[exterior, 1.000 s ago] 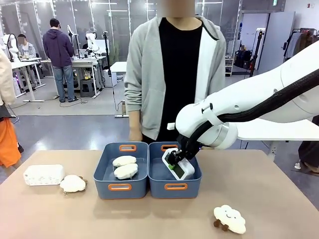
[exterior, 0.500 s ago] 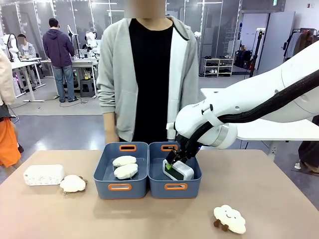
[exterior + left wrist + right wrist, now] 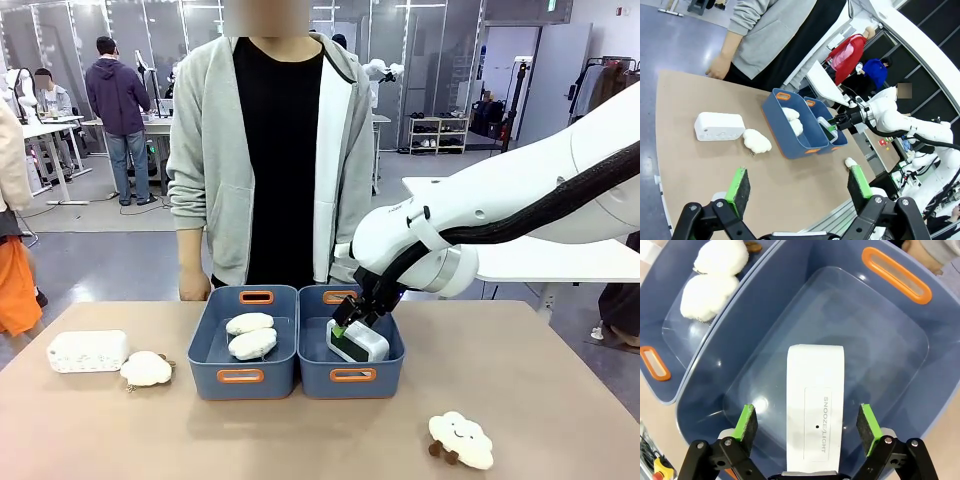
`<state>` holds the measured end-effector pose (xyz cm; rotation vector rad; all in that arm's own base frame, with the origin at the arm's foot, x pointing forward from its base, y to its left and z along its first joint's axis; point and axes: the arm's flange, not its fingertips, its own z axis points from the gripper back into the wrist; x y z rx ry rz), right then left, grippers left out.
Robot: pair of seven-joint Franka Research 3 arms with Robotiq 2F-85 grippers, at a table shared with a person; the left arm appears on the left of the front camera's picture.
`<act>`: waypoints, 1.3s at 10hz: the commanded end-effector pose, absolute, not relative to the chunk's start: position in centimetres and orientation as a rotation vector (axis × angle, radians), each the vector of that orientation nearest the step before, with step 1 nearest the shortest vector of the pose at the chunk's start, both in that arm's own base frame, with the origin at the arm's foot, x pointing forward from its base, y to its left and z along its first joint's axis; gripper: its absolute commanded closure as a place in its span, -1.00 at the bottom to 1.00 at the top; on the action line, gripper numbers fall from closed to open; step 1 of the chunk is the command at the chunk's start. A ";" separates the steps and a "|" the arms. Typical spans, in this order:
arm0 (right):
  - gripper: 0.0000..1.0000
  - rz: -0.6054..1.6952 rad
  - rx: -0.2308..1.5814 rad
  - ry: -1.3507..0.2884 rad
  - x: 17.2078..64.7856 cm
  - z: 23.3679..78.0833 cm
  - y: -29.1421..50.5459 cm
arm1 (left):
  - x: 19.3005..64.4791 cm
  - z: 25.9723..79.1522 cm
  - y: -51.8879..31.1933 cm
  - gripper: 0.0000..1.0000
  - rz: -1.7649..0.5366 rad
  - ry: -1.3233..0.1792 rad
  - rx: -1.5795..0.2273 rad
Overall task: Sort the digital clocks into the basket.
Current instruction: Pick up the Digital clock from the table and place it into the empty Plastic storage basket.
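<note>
One white digital clock (image 3: 360, 343) lies in the right blue basket (image 3: 312, 372). My right gripper (image 3: 349, 318) hangs just above it, open. In the right wrist view that clock (image 3: 815, 405) lies between the green pads (image 3: 746, 421) with a gap on each side, on the basket floor (image 3: 880, 340). A second digital clock (image 3: 88, 351) rests on the table at the far left. My left gripper (image 3: 799, 182) is open and holds nothing, high above the table's near side, looking down on that clock (image 3: 720, 126) and both baskets (image 3: 790, 135).
The left blue tub (image 3: 240, 377) holds two fluffy white toys (image 3: 251, 334). A cloud toy (image 3: 146, 368) lies beside the left clock, another (image 3: 461, 440) near the front right. A person in a grey hoodie (image 3: 210, 160) stands at the far edge behind the tubs.
My right gripper has opened and let go of the clock, which now lies lower in the right basket. The person has stepped to picture left.
</note>
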<state>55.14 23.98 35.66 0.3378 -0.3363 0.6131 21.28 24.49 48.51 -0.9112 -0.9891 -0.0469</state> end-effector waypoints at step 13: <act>-1.00 0.508 0.591 -0.356 46.8 45.2 15.3 | 21.3 48.7 24.6 -1.00 -0.048 -0.991 -0.906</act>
